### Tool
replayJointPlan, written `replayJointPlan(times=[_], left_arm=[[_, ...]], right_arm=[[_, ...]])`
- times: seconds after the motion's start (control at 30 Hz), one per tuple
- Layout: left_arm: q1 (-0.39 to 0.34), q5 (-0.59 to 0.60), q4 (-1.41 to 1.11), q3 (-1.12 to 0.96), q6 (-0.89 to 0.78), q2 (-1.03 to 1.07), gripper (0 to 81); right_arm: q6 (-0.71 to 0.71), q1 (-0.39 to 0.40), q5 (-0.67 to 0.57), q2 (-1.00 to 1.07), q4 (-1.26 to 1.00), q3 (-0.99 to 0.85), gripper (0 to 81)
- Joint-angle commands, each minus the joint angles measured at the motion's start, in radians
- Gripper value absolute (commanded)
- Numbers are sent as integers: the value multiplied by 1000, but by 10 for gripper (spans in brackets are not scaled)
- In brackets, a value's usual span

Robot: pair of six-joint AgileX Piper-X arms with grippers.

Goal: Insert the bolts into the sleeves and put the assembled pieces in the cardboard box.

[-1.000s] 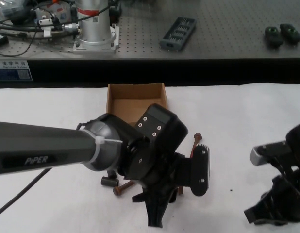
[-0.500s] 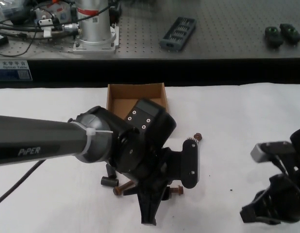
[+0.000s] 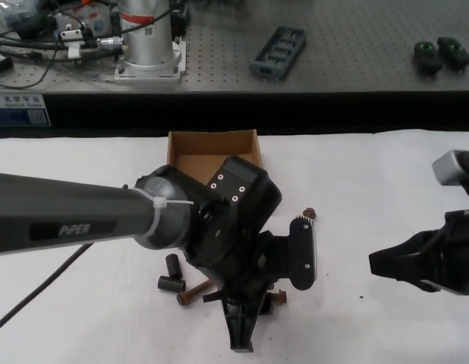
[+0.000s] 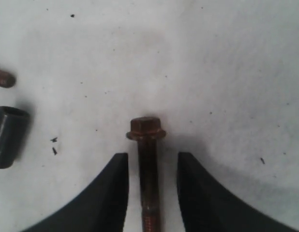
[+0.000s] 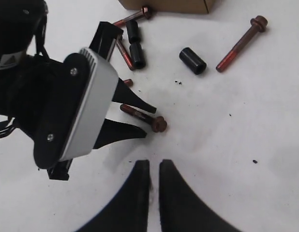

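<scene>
Rusty bolts [image 5: 241, 43], black sleeves [image 5: 192, 61] lying loose, apparently unassembled, near open cardboard box [image 3: 212, 135]

Bright, even light from overhead falls on the white cloth-covered worktop [image 3: 386, 174], which looks almost washed out around the brown cardboard box [image 3: 213, 155]. Behind the box a black band [image 3: 295, 114] lies in deep shade, and the shiny metal cylinder [image 3: 147, 34] beyond it carries a pale highlight. In front of the box, the shadow under the grey left arm [image 3: 67, 220] is faint and soft-edged. Grey shade pools round the left gripper [image 4: 150, 157] and alongside the rust-brown hex-head bolt [image 4: 147, 145].
</scene>
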Motion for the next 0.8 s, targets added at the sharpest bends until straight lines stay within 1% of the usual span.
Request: replayJointPlan(times=[0.0, 0.17, 0.27, 0.53, 0.6, 0.7, 0.77], left_arm=[[3, 5, 23, -16, -13, 11, 258], [3, 9, 108, -18, -16, 11, 258], [3, 41, 156, -18, -16, 11, 258], [3, 54, 177, -18, -69, 40, 256], [3, 59, 189, -18, -69, 40, 232], [3, 59, 190, -18, -69, 40, 171], [3, 59, 190, -18, -69, 42, 153]], right_arm=[[6, -5, -18, -15, -9, -4, 70], [42, -5, -45, -15, -9, -4, 70], [52, -5, -50, -15, -9, -4, 70], [66, -5, -60, -15, -11, -4, 70], [66, -5, -60, -15, -13, -4, 70], [66, -5, -60, -15, -24, -4, 70], [66, -5, -60, -15, -25, -4, 70]])
